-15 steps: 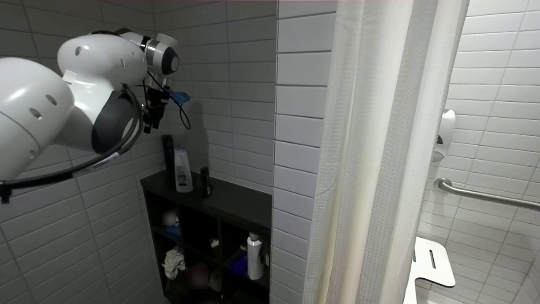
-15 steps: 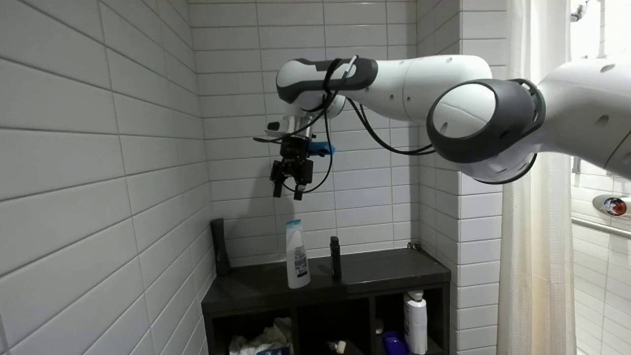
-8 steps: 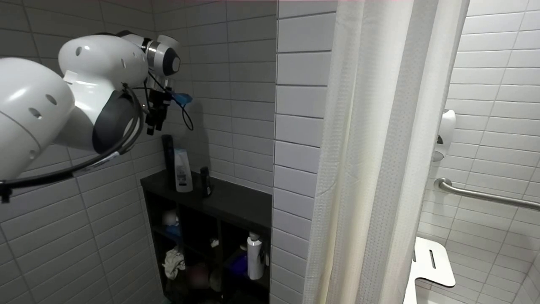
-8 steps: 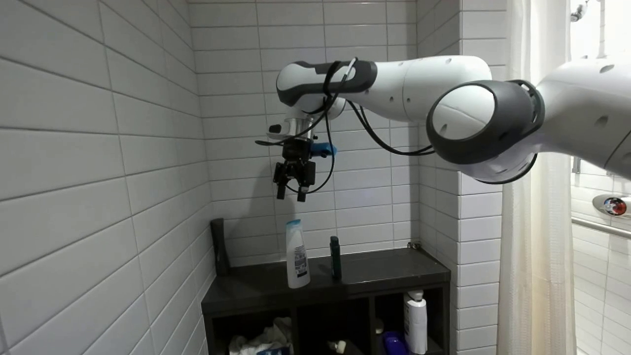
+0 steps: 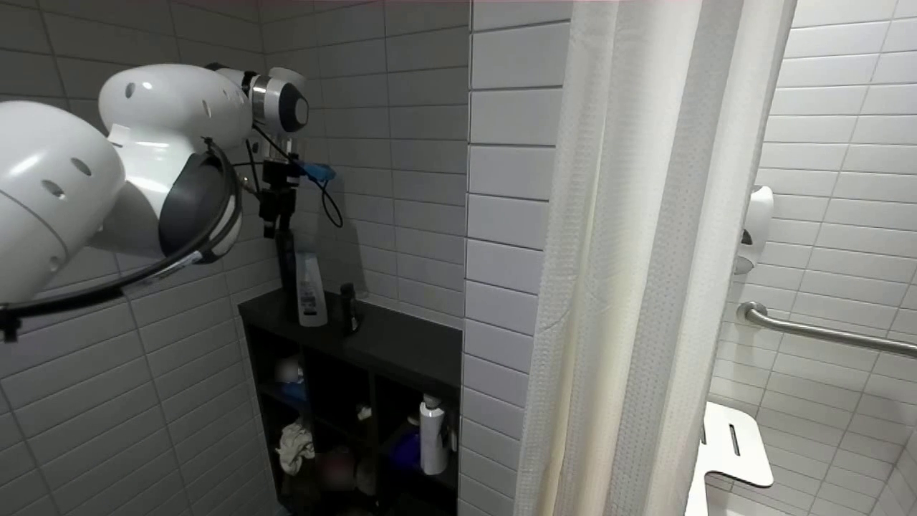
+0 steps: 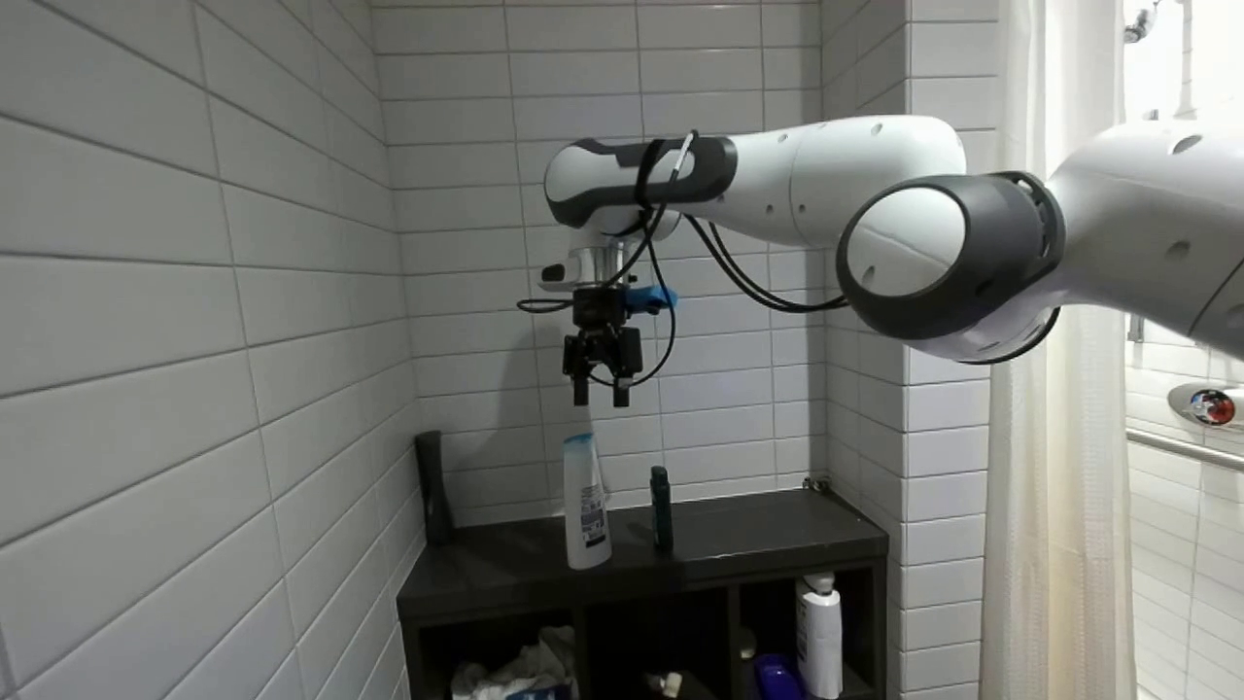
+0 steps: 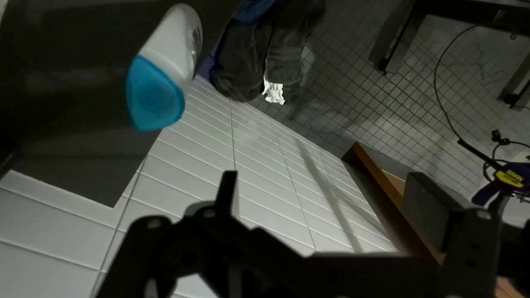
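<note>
My gripper (image 6: 601, 394) points straight down in the air, its two black fingers spread with nothing between them. Just below it, a white bottle with a blue cap (image 6: 586, 510) stands on top of the dark shelf unit (image 6: 758, 520). In the wrist view that bottle (image 7: 178, 45) appears at upper left, outside the gap of the gripper (image 7: 326, 190), cap toward the camera. A slim dark bottle (image 6: 661, 510) stands to its right and a taller dark object (image 6: 433, 486) in the corner to its left. In an exterior view the gripper (image 5: 276, 228) overlaps the tall object's top.
Tiled walls enclose the unit on the left and behind. Its compartments hold a white pump bottle (image 6: 821, 632), a purple item (image 6: 777, 676) and pale cloth (image 6: 535, 666). A shower curtain (image 5: 645, 251) hangs beside the wall corner, with a metal grab bar (image 5: 838, 333) beyond.
The gripper has come down and shifted sideways, slightly right in an exterior view, and now hangs more upright. Its fingers have stayed apart. The bottles have not moved.
</note>
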You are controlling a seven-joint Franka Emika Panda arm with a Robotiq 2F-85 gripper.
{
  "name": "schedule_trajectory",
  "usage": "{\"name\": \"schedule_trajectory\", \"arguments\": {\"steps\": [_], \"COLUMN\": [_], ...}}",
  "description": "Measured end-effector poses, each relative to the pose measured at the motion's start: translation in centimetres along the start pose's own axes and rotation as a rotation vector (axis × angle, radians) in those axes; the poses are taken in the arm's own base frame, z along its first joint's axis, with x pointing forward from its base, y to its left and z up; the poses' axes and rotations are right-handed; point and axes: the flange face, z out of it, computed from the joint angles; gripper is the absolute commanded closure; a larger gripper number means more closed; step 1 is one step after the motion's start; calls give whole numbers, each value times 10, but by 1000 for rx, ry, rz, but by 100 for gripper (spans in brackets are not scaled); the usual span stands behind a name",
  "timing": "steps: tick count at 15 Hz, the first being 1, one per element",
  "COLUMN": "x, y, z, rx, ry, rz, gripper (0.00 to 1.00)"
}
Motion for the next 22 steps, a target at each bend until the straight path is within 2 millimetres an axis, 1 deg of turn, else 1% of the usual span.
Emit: {"name": "schedule_trajectory", "arguments": {"steps": [7,14,18,22], "x": [-4,-7,-6,-3], "y": [-1,4,12,25], "z": [2,-2,-6,-9], "rx": [12,-26,-84,-163], "ry": [-69,-222,-303,-330], "rz": [23,11,-67,-214], "gripper": [0,0,0,0]}}
